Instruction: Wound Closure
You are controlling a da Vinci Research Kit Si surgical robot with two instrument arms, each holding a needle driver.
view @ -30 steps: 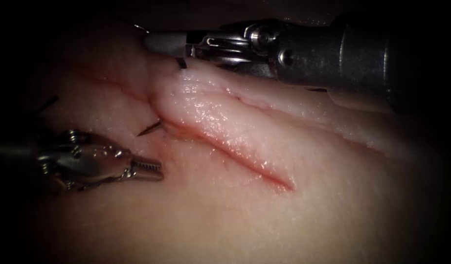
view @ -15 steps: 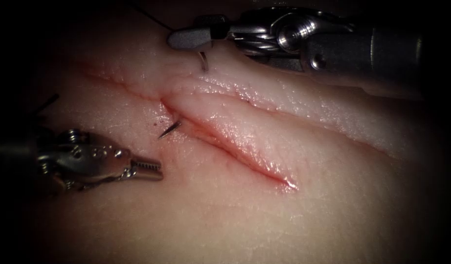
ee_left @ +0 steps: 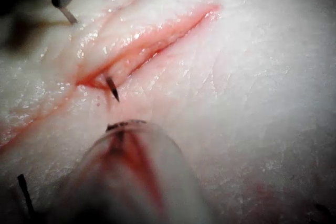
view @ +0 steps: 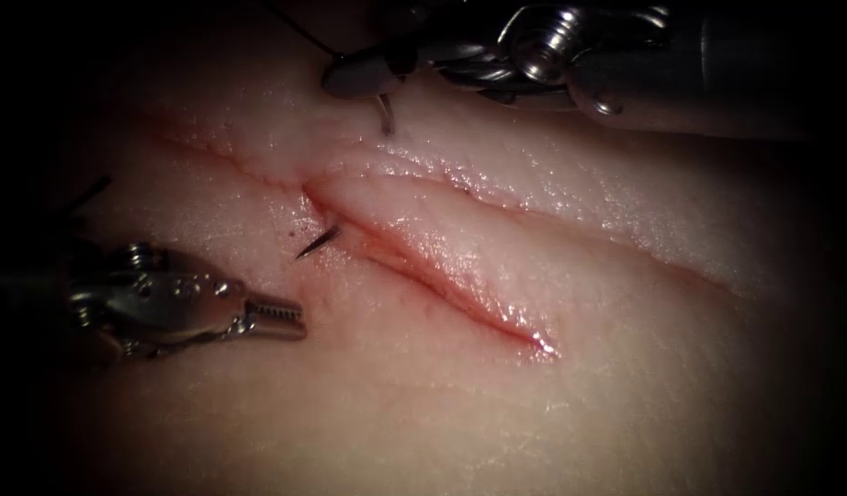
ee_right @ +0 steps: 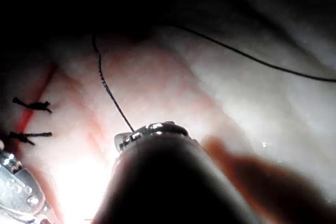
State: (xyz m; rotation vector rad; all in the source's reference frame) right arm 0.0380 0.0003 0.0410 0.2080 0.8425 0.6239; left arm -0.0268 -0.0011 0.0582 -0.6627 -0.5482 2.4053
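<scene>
Right claw [view: 379,92] pinches needle [view: 384,118] tail, upper frame; tip [view: 319,242] out left of cut [view: 442,276]; left claw [view: 278,318] pressed together, empty; slipping grip risks needle backing into tissue [view: 552,404].

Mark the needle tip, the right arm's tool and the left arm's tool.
needle tip [view: 315,244]: endoscope view, on the bare point showing left of the cut.
right arm's tool [view: 357,75]: endoscope view, at its jaws on the needle's rear end.
left arm's tool [view: 278,318]: endoscope view, at its jaws.

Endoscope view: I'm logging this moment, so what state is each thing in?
Needle: in the tissue, tip out left of the cut, tail held.
Right end effector: shut on the needle's tail end.
Left end effector: shut, holding nothing.
Cut: open.
Thread: slack, runs from the right end effector.
</scene>
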